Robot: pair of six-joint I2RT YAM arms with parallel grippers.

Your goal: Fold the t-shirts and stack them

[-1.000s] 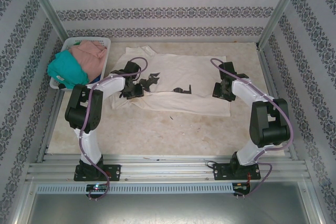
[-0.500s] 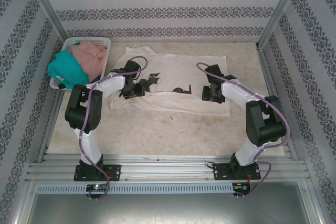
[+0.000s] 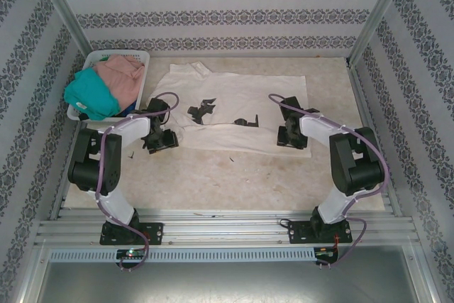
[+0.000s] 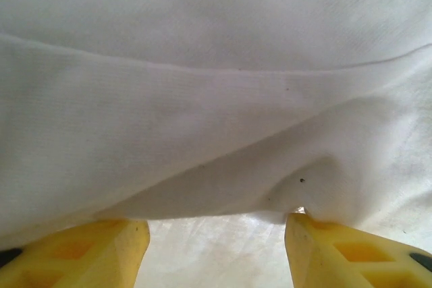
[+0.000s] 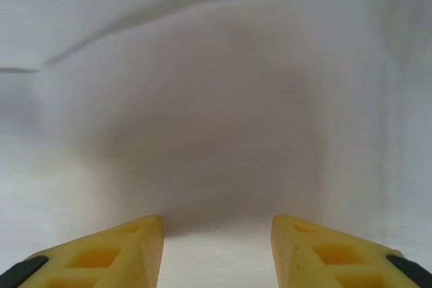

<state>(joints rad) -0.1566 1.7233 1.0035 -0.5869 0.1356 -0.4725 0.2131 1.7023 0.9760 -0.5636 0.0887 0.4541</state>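
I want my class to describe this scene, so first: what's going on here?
Two robot arms are working on a cream t-shirt spread on the table. The left gripper sits at its near left corner and the right gripper at its near right edge, both open, the hem just ahead of their fingers. There is no folded stack yet. A teal shirt and a pink shirt lie heaped in the white basket at far left.

Left arm (image 3: pixel 117 202) and right arm (image 3: pixel 332 207): white links, black joint housings, black wrist ends. A purple cable (image 3: pixel 104 164) runs along each (thin, loose loops). Black base plates (image 3: pixel 131 233). Jaws are yellow plastic with rectangular cutouts and black outer tips.
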